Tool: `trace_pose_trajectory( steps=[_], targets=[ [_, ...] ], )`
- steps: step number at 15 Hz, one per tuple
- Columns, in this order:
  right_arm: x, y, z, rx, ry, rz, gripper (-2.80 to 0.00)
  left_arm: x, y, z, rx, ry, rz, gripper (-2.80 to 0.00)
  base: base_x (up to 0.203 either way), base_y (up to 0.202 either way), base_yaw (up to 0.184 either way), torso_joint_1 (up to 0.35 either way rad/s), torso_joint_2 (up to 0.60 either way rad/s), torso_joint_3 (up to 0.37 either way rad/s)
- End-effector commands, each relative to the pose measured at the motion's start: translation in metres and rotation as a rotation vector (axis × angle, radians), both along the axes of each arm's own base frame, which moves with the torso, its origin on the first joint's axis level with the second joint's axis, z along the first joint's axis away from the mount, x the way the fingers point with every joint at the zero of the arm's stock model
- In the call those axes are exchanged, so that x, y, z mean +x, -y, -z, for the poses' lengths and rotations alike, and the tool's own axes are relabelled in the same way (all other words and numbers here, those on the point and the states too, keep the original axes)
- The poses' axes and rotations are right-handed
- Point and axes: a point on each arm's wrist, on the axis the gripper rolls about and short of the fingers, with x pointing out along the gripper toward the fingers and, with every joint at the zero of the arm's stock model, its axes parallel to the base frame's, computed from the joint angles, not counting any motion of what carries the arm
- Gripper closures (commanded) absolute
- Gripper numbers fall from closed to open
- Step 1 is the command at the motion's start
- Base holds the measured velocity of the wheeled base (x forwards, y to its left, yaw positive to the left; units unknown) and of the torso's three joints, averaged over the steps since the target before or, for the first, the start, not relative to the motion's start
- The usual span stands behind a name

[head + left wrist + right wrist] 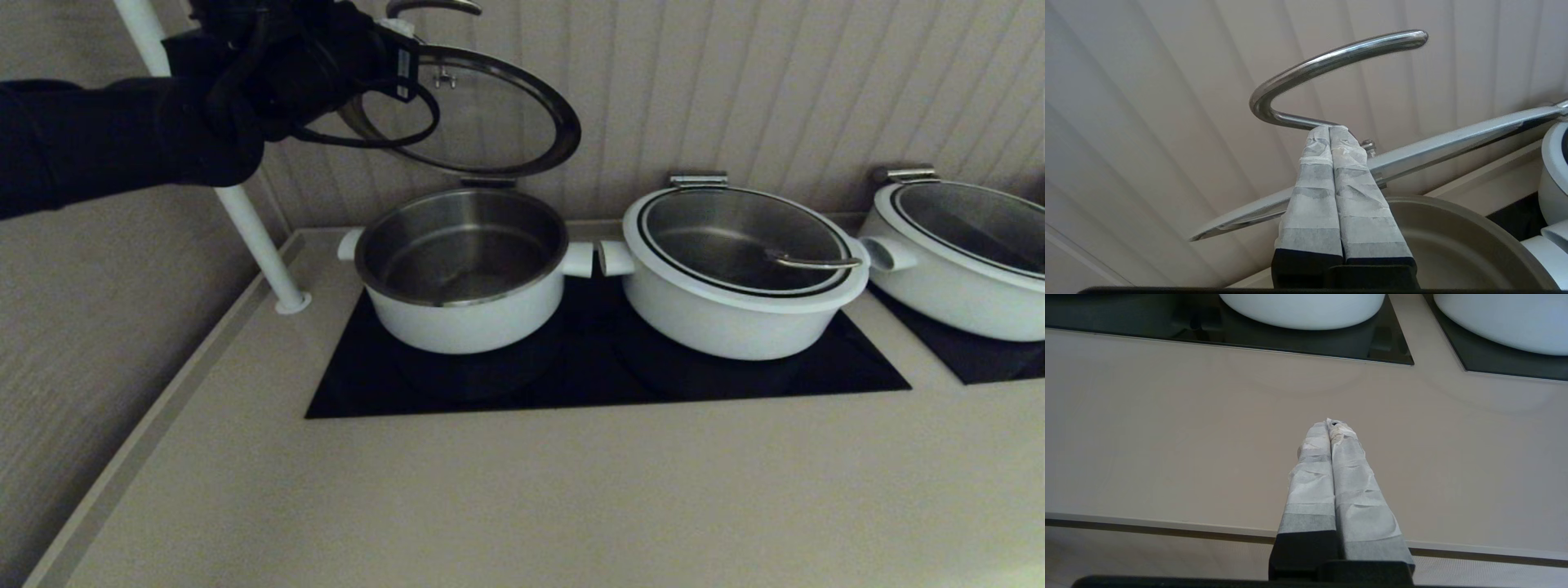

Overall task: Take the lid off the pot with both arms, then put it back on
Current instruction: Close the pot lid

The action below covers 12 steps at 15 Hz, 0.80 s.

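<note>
Glass and steel catch the eye first: the lid [482, 114] hangs tilted in the air above and slightly behind the pot [463, 269], carried by our left gripper [1331, 130], whose taped fingers [1314, 179] are pressed together on the base of the lid's steel loop handle [1331, 61]. From the head camera we see our left arm [122, 139] reaching in from the upper left, its black cables looping in front of the glass. The pot sits uncovered on the black cooktop [604, 367], its steel inside showing and its stubby white side handles pointing left and right; a hinge-like metal tab sits at its back rim. Just beside it to the right stands a wider white pot [735, 278] with its own lid on, and a third white pot [963, 253] sits further right on a separate dark panel. A white pole [253, 229] rises from the beige counter [522, 498] near the left corner. Our right gripper [1330, 424] shows only in its own wrist camera, fingers closed against each other with nothing between them, hovering over the bare front part of the counter, well apart from the pots
</note>
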Motion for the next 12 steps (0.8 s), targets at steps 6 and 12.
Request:
trace_pose_trajectory(
  steps=[6,12],
  targets=[
    [0.0001,0.0,0.0,-0.002,-0.002,-0.001,0.0,-0.0015,-0.0005,0.0059,0.008,-0.021,-0.002,0.0,0.0,0.0,0.0,0.0,0.0,0.0],
    [0.0,0.0,-0.0001,0.0,0.001,-0.001,0.0,-0.0053,-0.0018,0.0127,0.02,-0.052,-0.004,0.0,0.0,0.0,0.0,0.0,0.0,0.0]
  ],
)
